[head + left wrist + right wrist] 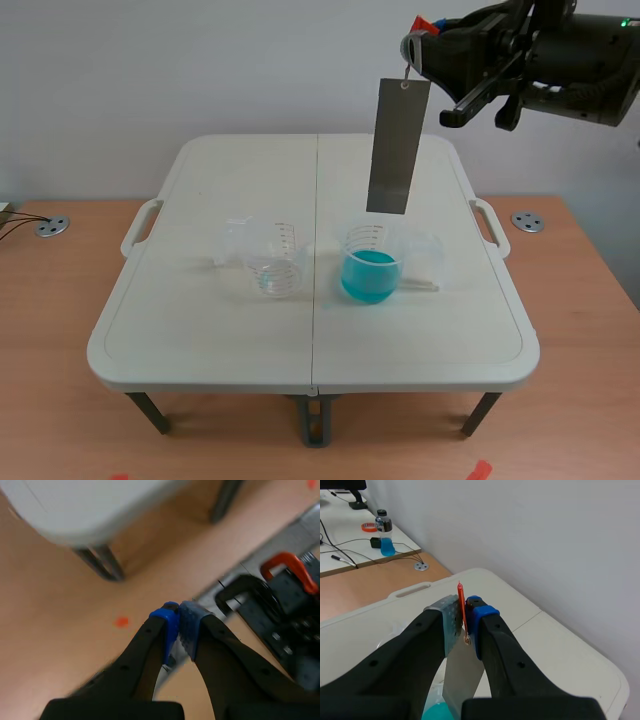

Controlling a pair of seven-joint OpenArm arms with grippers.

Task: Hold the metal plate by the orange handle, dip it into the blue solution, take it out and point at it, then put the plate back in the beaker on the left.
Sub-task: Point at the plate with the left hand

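My right gripper [415, 50] is raised high at the scene's upper right, shut on the thin orange handle [462, 611] between its pads. From the handle the grey metal plate [397, 145] hangs straight down, its lower edge a little above the beaker of blue solution [371, 264]. A clear beaker [274, 258] with no blue liquid stands to the left of it on the white folding table [200, 330]. In the right wrist view the plate [461, 680] drops below the fingers toward the blue liquid [439, 713]. My left gripper [179, 622] is shut on nothing, off the table above the wooden floor.
A clear lying container [425, 258] rests beside the blue beaker on its right. Off to the left of the table stands a desk with a bottle of blue liquid [383, 533], cables and a tape roll. A black clamp fixture with an orange grip [289, 567] sits near the left gripper.
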